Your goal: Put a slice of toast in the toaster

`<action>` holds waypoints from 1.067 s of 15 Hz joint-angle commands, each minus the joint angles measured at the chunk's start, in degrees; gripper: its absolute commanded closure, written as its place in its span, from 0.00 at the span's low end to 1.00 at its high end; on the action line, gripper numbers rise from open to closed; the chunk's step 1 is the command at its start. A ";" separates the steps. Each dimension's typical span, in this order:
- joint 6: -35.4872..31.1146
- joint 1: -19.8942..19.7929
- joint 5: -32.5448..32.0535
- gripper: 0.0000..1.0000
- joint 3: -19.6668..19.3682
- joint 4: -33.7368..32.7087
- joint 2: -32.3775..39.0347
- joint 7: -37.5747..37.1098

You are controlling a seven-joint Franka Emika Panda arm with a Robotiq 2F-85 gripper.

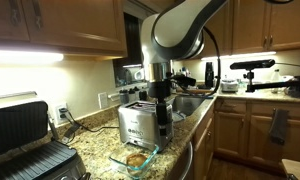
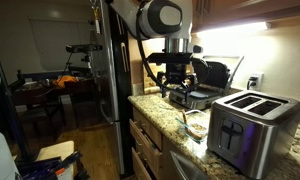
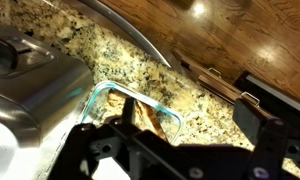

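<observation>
boxy brushed-steel toaster (image 1: pixel 138 122), upright on speckled granite counter (image 1: pixel 98 150), two long dark slots on top, small dark controls on the face. small flat golden-brown slice of toast (image 1: pixel 137 158), lying in a clear glass dish (image 1: pixel 120 161) just in front of the toaster, near the counter edge. outside the slots. partly hidden in the wrist view (image 3: pixel 152 118).

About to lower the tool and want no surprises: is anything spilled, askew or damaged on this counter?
Nothing stands out. The toaster stands upright, the slice of toast lies in the glass dish, and no spill shows on the counter. Only note: the dish sits close to the counter's front edge.
</observation>
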State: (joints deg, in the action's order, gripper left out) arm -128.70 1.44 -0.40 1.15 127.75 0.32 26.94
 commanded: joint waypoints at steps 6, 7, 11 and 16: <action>1.99 -0.09 -2.57 0.00 1.10 -6.15 6.56 1.56; 1.81 -0.11 -3.01 0.00 1.21 -6.73 7.42 1.41; 1.73 -0.15 -4.57 0.00 1.63 -8.93 10.33 1.05; 2.13 -0.11 -5.24 0.00 2.28 -11.61 13.69 0.92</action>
State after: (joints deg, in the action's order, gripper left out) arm -128.60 1.45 -4.33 2.82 118.22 12.45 28.01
